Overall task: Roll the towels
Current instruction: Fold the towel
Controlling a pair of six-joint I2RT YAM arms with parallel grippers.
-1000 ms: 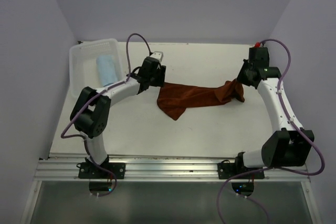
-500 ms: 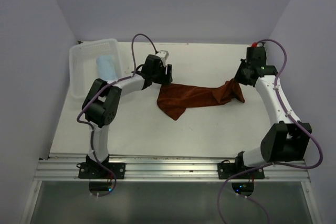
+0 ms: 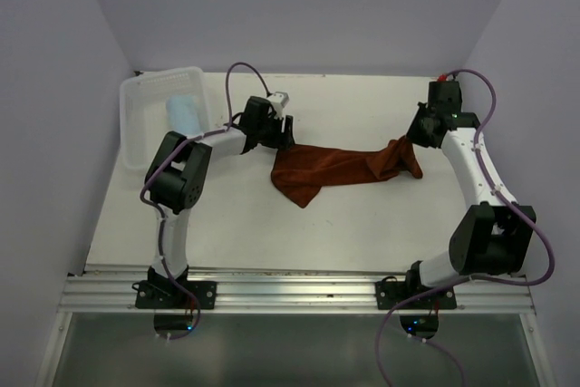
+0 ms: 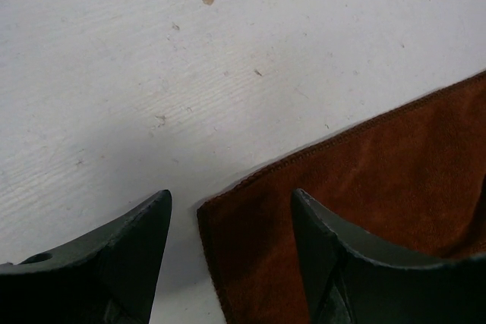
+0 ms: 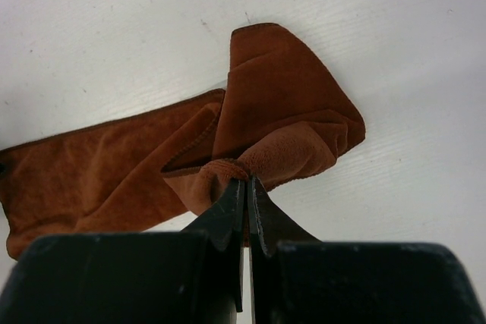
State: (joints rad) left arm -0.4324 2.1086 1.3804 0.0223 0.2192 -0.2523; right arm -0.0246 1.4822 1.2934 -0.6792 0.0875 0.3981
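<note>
The rust towel (image 3: 335,169) lies stretched across the middle of the table, with a loose flap hanging toward the front at its left end. My right gripper (image 3: 417,140) is shut on the towel's bunched right end (image 5: 288,111), the fabric puckered at the fingertips (image 5: 247,180). My left gripper (image 3: 282,139) is open at the towel's far left corner (image 4: 250,218); the corner lies between its two fingers (image 4: 230,196), low over the table. The light blue towel (image 3: 184,113) sits rolled inside the white basket (image 3: 132,124).
The white mesh basket stands at the table's back left corner, close behind my left arm. Purple walls close in the table at the back and on both sides. A metal rail (image 3: 290,289) runs along the near edge.
My left gripper has come down to the towel's far left corner, and its elbow has swung in. The right gripper keeps its hold, almost still.
</note>
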